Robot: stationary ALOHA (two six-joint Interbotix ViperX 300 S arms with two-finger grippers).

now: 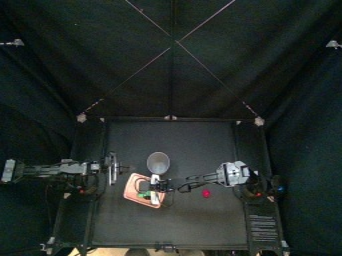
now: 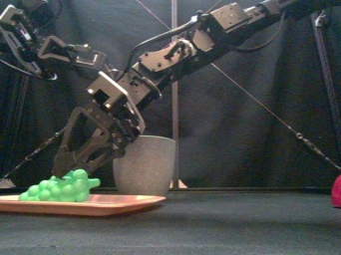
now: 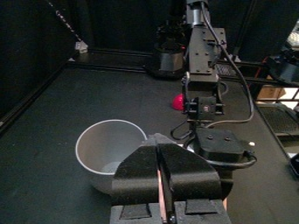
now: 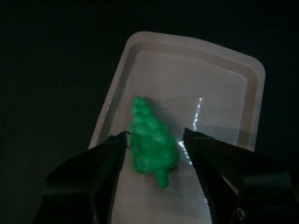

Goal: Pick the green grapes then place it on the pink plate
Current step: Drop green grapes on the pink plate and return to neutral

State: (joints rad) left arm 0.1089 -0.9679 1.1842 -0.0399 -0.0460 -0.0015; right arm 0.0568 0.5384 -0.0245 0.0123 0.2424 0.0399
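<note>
Right claw spread either side of the knobbly green grapes, which lie on the flat, smooth pink plate. Left claw pressed together near the tall grey cup.

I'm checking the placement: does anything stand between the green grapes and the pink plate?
Nothing visible does: the green grapes already lie on the pink plate, between the open jaws of the right gripper.

Red toy cut off at rt edge; grey cup partly behind rt gripper
</note>
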